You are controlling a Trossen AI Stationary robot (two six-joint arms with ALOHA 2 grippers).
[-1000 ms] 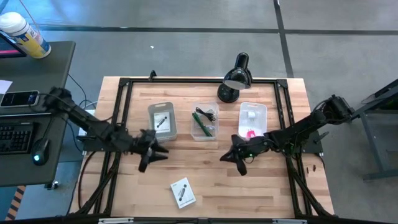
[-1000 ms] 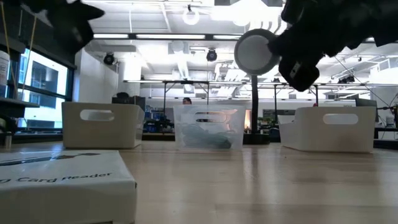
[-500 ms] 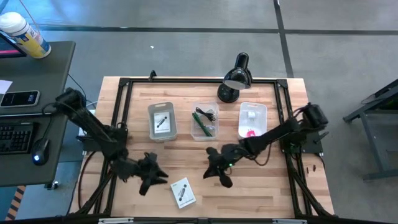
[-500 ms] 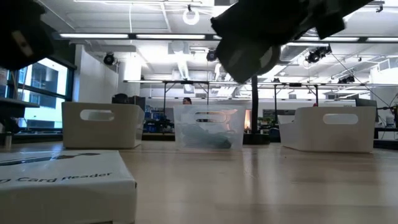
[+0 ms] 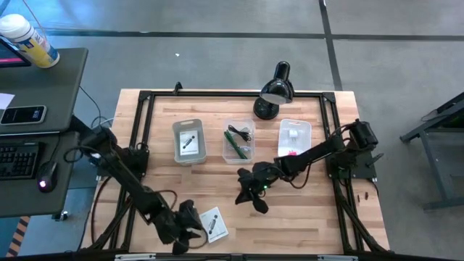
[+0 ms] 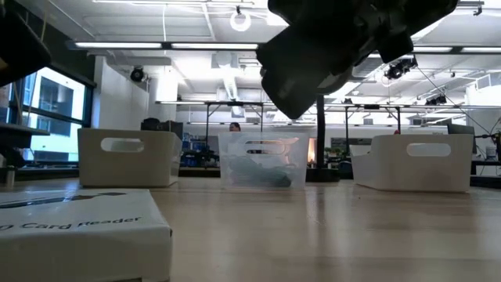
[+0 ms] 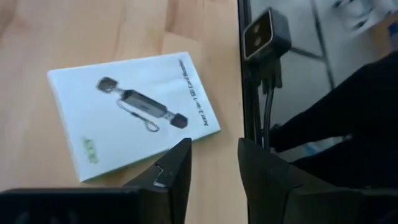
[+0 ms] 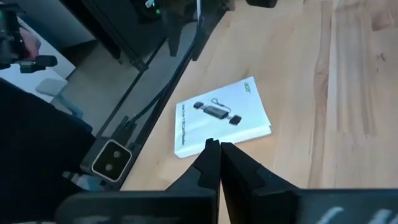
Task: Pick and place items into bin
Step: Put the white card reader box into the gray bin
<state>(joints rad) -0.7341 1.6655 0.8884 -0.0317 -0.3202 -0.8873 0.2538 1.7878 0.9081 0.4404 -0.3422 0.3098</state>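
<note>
A white card box printed with a black card reader (image 5: 213,223) lies flat on the table near its near edge; it also shows in the left wrist view (image 7: 130,112), the right wrist view (image 8: 221,124) and, close up, in the low view (image 6: 78,227). My left gripper (image 5: 187,226) (image 7: 214,165) is open, just left of the box, with its fingers by the box's corner and touching nothing. My right gripper (image 5: 250,194) (image 8: 214,152) is shut and empty, hovering over the table's middle, above and beyond the box.
Three bins stand in a row toward the far side. The left bin (image 5: 189,141) holds a card. The clear middle one (image 5: 238,141) holds a green stick and black cable, and the right one (image 5: 293,138) a white block and pink piece. A black lamp (image 5: 273,90) stands behind them. A small camera (image 7: 267,34) sits on the near frame rail.
My left gripper has swung from the table's left middle toward the near edge and come down beside the card box. My right gripper has moved from near the right bin toward the table's left and slightly nearer, and has been almost still for the last half second.
</note>
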